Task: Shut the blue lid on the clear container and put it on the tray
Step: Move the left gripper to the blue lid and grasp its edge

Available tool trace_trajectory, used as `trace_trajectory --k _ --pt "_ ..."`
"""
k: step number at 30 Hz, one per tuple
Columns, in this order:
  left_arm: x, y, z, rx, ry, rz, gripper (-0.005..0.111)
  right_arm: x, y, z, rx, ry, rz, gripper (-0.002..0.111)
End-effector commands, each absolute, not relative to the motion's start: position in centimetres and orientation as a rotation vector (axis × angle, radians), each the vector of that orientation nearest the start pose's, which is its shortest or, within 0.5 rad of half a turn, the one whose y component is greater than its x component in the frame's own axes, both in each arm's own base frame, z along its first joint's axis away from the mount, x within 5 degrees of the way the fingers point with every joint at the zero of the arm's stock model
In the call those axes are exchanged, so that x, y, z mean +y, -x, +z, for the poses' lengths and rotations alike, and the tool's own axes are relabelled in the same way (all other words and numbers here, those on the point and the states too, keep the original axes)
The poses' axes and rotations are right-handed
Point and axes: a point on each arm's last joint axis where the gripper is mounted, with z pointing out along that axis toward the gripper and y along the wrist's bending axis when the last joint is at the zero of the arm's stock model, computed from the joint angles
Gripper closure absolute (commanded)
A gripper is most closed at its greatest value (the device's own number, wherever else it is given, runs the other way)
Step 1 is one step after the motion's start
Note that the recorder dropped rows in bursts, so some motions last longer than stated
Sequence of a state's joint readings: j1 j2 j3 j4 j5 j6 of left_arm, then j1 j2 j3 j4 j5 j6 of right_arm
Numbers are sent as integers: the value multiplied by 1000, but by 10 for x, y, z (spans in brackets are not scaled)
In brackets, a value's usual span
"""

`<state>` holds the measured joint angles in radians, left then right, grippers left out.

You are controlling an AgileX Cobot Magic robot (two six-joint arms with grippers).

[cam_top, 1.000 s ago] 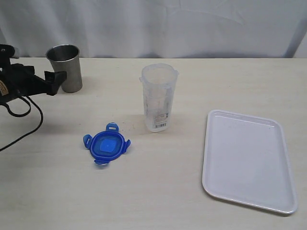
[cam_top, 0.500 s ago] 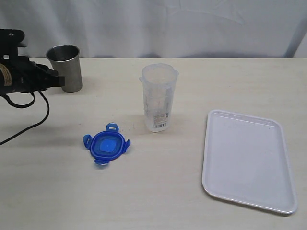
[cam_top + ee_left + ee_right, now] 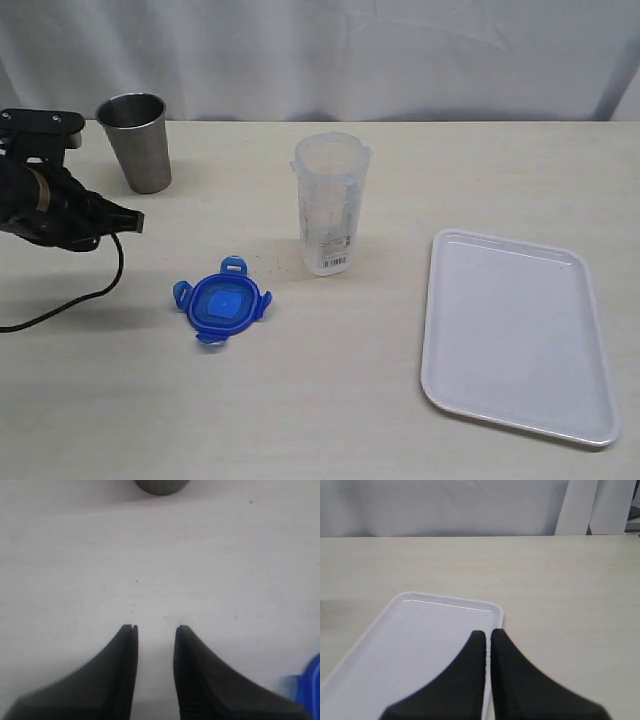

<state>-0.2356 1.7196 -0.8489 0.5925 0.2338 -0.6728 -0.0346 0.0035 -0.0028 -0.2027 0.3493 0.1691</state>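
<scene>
Steel cup (image 3: 136, 141) near left gripper (image 3: 138, 222), apart

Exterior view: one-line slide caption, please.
Left end effector hovers left of blue lid; clear container stands uncapped; tray at right.

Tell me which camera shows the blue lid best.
The exterior view: the whole blue lid shows, lying flat with nothing in front of it. The left wrist view catches only a blue sliver at the picture's edge; the right wrist view misses it.

Pale wooden table (image 3: 330, 400), white draped curtain (image 3: 400, 60) behind, soft even light
</scene>
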Motion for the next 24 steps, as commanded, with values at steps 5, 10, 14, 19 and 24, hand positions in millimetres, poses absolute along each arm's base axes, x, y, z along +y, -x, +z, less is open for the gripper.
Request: trace_trajectory --k 5,10,14,19,24 --pt "-97 -312 181 2752 -350 -335 76 -8 -53 182 1826 -63 -96 104" --pt "-113 -306 178 2750 -472 -467 75 -8 -53 182 1826 -63 -96 104" --pt "-120 -307 156 2771 -475 -442 59 -8 -53 182 1826 -63 -96 104" --pt "-122 -315 129 2787 -448 -396 49 -8 -53 182 1826 -63 -96 104" --pt "-121 -318 115 2801 -440 -373 49 -8 -53 182 1826 -63 -96 104"
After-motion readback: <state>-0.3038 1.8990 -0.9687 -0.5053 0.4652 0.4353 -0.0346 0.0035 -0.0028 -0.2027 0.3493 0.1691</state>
